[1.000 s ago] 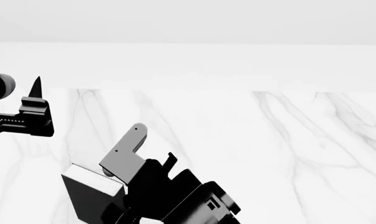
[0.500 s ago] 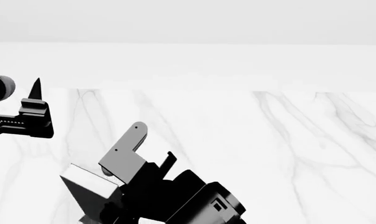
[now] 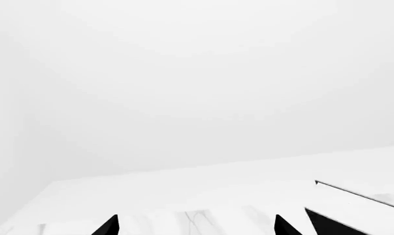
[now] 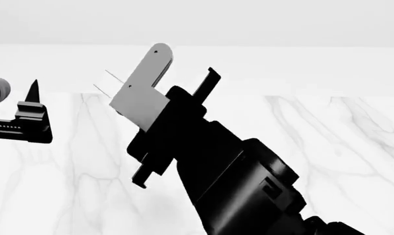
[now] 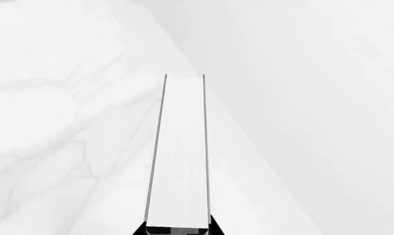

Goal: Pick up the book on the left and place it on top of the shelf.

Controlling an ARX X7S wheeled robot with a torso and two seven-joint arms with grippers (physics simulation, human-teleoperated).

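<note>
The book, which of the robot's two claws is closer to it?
Right. The right claw is clamped on the book, holding it up off the marble table. The left claw sits apart at the head view's left edge, gripping nothing.

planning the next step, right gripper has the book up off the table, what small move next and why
Probably turn the head or base to find the shelf before carrying further. The right gripper holds the book edge-on, page edges facing its wrist camera, raised above the marble table. No shelf shows in any view. The left gripper hangs idle at the side.
</note>
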